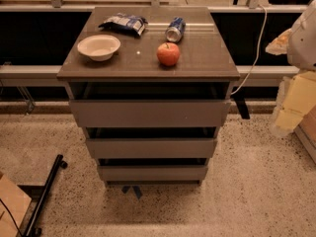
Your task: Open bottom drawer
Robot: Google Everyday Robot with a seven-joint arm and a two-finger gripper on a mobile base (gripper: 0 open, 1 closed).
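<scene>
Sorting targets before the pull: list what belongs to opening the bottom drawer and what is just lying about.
Job: bottom drawer; gripper, in view with the white arm at the right edge.
Lying about: bowl, chip bag, soda can, apple, top drawer, middle drawer.

Open speckled floor [247, 196] lies in front of the bottom drawer [152, 173], from the lower middle to the lower right of the frame. A black bar [45, 194] slants across the floor at lower left. The gripper [295, 102] hangs at the right edge, well apart from the drawer fronts.
</scene>
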